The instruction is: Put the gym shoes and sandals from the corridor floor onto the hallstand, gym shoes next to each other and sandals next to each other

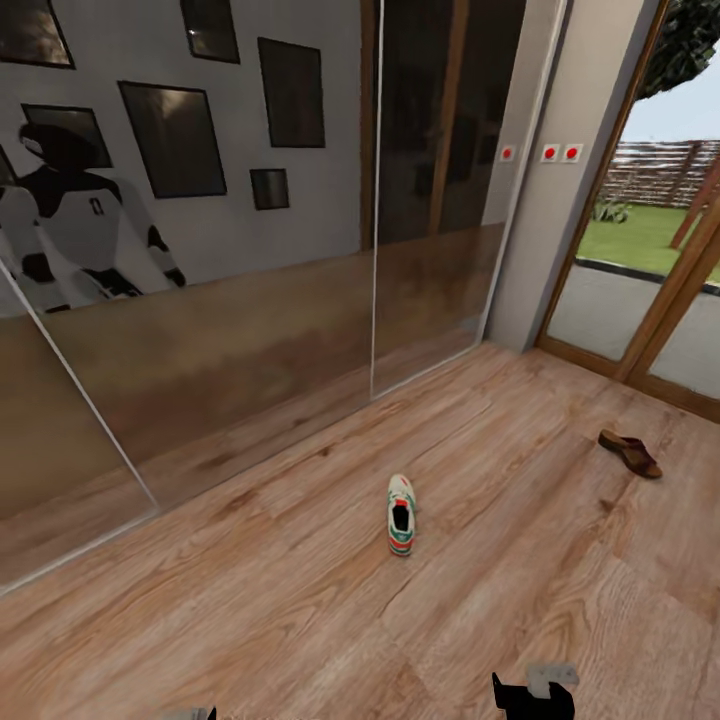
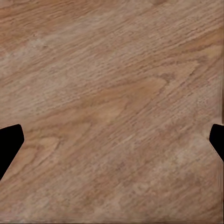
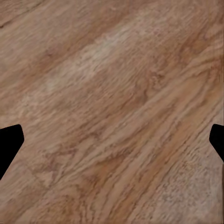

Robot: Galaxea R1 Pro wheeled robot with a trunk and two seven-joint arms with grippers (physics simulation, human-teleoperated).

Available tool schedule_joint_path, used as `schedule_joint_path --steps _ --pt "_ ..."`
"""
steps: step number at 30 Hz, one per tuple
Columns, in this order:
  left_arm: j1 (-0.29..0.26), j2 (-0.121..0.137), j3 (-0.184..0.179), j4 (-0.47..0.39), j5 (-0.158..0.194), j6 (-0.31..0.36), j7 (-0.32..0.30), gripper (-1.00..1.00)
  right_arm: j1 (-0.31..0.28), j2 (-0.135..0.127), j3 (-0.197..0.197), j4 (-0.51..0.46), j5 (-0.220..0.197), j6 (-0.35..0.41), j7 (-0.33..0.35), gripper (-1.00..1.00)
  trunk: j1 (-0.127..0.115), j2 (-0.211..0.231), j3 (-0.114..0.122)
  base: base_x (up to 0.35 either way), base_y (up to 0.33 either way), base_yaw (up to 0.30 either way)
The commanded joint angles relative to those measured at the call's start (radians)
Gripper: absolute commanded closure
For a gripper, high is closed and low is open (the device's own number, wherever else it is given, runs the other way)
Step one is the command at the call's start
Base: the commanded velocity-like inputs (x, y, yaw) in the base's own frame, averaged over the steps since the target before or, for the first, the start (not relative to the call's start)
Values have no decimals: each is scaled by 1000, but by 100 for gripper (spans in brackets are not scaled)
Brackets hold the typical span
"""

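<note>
One gym shoe (image 1: 401,515), white with teal stripes and red-orange accents, lies on the corridor floor (image 1: 300,600) near the middle of the head view. A dark-brown sandal (image 1: 630,453) lies farther off to the right, near the glass door. The hallstand is out of view. My right gripper (image 1: 536,692) shows at the bottom edge, well short of the shoe. A bit of the left arm (image 1: 190,714) peeks in at the bottom left. In both wrist views the fingertips (image 2: 9,142) (image 3: 9,142) stand far apart over bare wood, so my left gripper (image 2: 112,144) and right gripper (image 3: 112,144) are open and empty.
A mirrored sliding wardrobe (image 1: 250,280) runs along the left and back, reflecting the robot. A grey wall corner (image 1: 560,200) and a wood-framed glass door (image 1: 650,300) to a garden stand at the right. Wood flooring stretches between the shoe and the sandal.
</note>
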Motion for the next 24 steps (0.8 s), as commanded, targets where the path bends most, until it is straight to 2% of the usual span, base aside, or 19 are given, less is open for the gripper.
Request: schedule_joint_path --steps 1,11,24 --pt "-1 0 3 1 10 -1 -10 -100 0 0 -6 1 11 -3 -5 -100 0 0 -1 0 -271 202" --pt "-1 0 3 1 11 -1 -10 -100 0 -1 -7 0 9 -3 -6 -100 0 0 -1 0 -258 70" --pt "-2 3 2 1 12 4 -12 -100 -1 -1 -7 0 8 -3 -6 -100 0 0 -1 0 -28 2"
